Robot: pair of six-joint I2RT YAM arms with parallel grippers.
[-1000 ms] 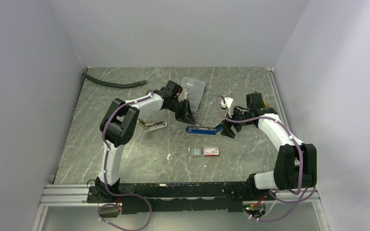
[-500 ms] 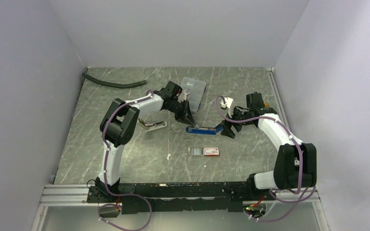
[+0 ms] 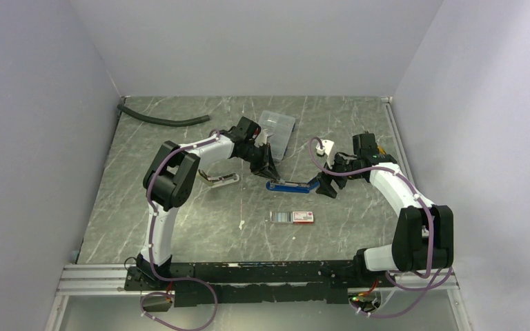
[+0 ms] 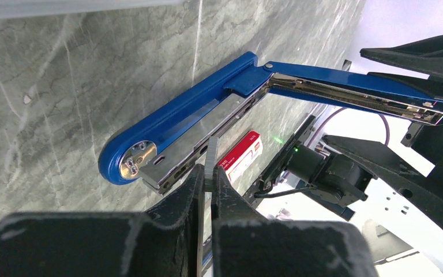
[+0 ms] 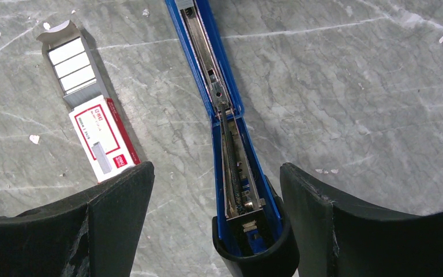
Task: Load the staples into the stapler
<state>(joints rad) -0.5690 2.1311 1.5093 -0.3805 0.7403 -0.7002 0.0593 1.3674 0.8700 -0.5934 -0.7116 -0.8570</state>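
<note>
The blue stapler (image 3: pixel 291 185) lies open on the table, its metal magazine (image 4: pixel 199 144) bared and its lid (image 4: pixel 352 86) raised. My left gripper (image 4: pixel 207 171) is shut on a thin silvery staple strip (image 4: pixel 211 157), whose tip is at the magazine's side near the stapler's round end. In the top view the left gripper (image 3: pixel 266 169) is at the stapler's left end. My right gripper (image 5: pixel 216 167) is open, its jaws on either side of the lid's black-capped end (image 5: pixel 254 248) without gripping it. The white, red-ended staple box (image 5: pixel 102 138) has its light grey tray of staples (image 5: pixel 72 63) pulled out.
A clear compartment case (image 3: pixel 277 128) stands just behind the left gripper. A black hose (image 3: pixel 162 120) lies at the back left. A second, whitish stapler (image 3: pixel 219 180) lies open left of the blue one. A small white piece (image 3: pixel 327 145) sits near the right arm. White flecks dot the table.
</note>
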